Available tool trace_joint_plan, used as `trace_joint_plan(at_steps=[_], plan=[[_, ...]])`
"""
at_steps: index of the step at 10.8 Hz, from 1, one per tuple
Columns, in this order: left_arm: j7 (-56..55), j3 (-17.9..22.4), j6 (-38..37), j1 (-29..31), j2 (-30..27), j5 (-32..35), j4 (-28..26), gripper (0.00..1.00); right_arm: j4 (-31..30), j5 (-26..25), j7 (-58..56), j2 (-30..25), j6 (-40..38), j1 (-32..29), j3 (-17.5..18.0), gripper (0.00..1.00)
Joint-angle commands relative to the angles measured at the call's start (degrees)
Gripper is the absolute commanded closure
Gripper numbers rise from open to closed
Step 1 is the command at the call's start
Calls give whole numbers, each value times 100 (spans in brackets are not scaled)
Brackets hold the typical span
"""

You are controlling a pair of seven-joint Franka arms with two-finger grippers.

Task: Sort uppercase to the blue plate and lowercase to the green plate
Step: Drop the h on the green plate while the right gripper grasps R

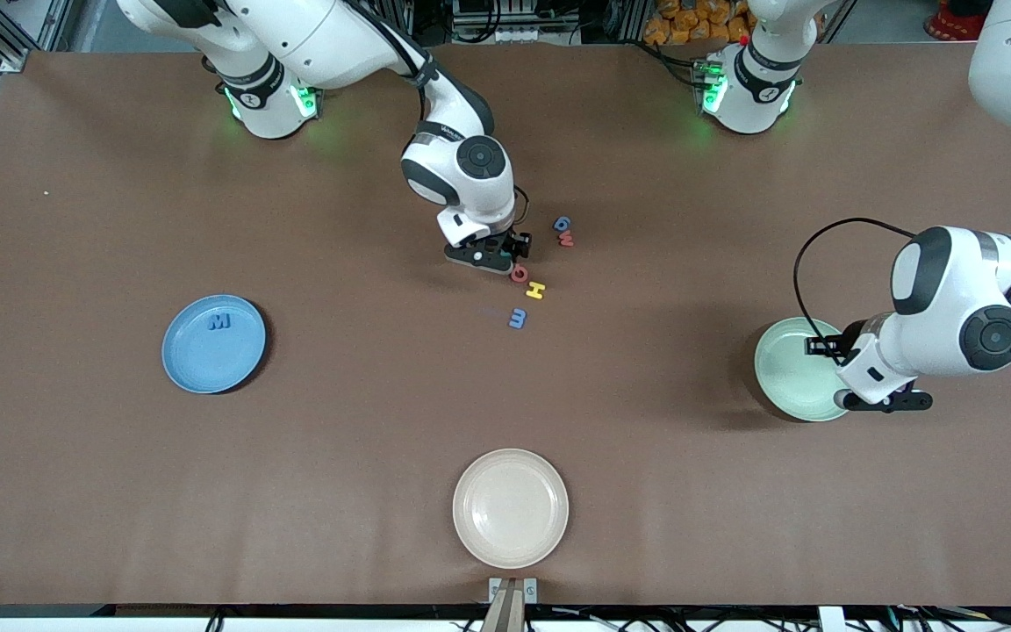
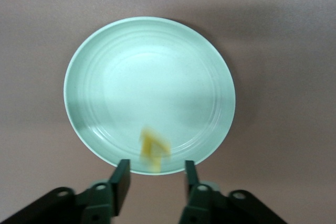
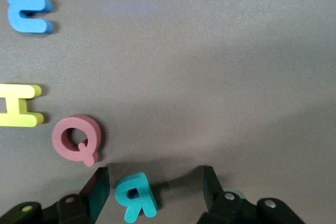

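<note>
My right gripper (image 1: 510,254) (image 3: 155,187) is down at the table, open, its fingers either side of the teal R (image 3: 137,195). Beside it lie the red Q (image 1: 519,274), yellow H (image 1: 536,290) and blue m (image 1: 517,318). The blue g (image 1: 562,224) and dark red w (image 1: 566,239) lie nearer the robots' bases. A blue M (image 1: 219,322) rests on the blue plate (image 1: 198,360). My left gripper (image 1: 824,346) (image 2: 156,179) hangs open over the green plate (image 1: 786,373) (image 2: 105,66). A blurred small yellow letter (image 2: 154,149) shows over the plate, free of the fingers.
A cream plate (image 1: 511,507) sits near the table edge closest to the front camera, midway between the two coloured plates. The brown table (image 1: 119,491) is bare around all three plates.
</note>
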Motion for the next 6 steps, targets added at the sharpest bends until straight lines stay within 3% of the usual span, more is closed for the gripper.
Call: trace_joint_plan(at_steps=[1,2,6], plan=[[62,-42,52,-22,-20,427,39,0,114,-157,188,128,35,53,6,27],[53,-51,44,-22,-29,586,178,0,114,-157,180,128,35,53,14,28],[71,-86,-79,-179,-186,614,610,0,131,-148,179,128,26,44,58,65]])
